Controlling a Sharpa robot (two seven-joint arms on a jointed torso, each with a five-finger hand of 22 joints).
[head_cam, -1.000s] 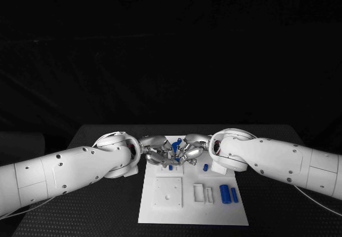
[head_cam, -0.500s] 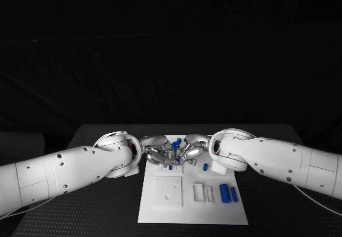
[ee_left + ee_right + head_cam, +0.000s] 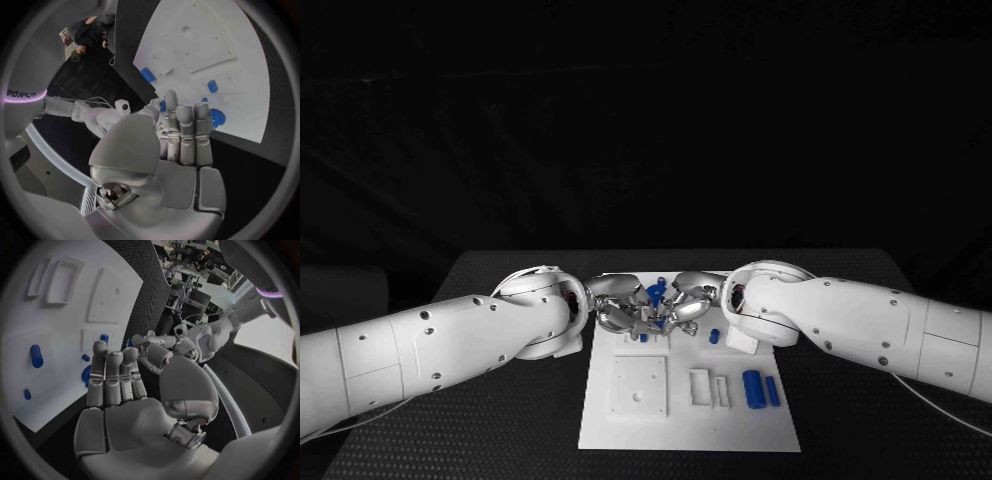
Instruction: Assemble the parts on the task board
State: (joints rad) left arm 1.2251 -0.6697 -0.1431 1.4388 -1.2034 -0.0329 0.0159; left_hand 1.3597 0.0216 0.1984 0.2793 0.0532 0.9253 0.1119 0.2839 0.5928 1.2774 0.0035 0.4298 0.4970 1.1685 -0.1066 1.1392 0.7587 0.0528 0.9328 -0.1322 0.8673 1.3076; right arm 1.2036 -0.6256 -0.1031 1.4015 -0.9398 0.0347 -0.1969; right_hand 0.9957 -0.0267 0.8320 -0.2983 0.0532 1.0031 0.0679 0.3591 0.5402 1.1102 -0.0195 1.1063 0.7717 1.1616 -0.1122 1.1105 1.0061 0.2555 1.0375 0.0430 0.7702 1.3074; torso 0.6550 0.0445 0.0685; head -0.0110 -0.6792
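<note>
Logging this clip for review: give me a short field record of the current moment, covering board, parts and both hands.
board: white task board on the black table
hands: left hand and right hand meet over the board's far end
held part: blue part upright between the two hands; which hand grips it cannot be told
loose parts: two blue cylinders side by side near the board's right edge; small blue piece beyond them

Both arms reach inward, the left hand (image 3: 620, 312) and right hand (image 3: 684, 308) meeting fingertip to fingertip.
</note>
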